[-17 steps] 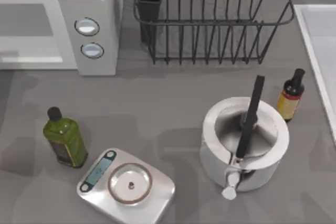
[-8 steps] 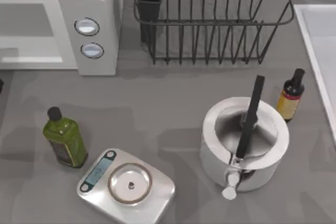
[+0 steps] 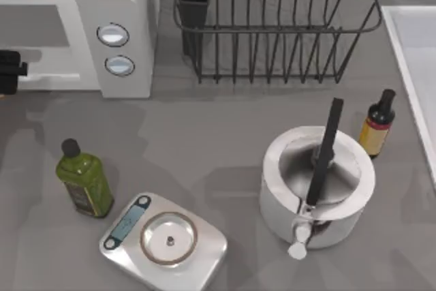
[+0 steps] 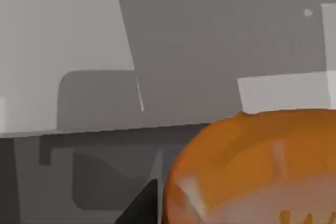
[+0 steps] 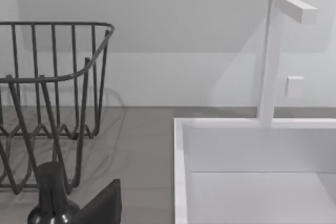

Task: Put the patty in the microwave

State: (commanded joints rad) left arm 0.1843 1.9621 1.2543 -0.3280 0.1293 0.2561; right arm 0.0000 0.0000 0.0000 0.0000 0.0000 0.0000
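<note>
While the left gripper (image 3: pixel 9 67) shows as a dark piece at the far left edge of the top view, just in front of the microwave's (image 3: pixel 116 5) open grey cavity, it pinches the patty (image 4: pixel 252 166), whose orange dome with a pale lower band takes up the lower right of the left wrist view. One dark fingertip (image 4: pixel 144 208) sits right beside the patty at the bottom of that frame. Beyond the patty, the left wrist view shows the grey inside of the microwave and its pale frame, so the patty hangs at the mouth of the cavity. The microwave's panel, with two round buttons, stands in the upper left of the top view. The right arm is parked towards the right of the table, its wrist view facing the corner of the wire dish rack (image 5: pixel 58 77), the black cap of the small amber bottle (image 5: pixel 52 192) and the white sink (image 5: pixel 252 145); whether the right gripper is spread or pressed together cannot be told.
</note>
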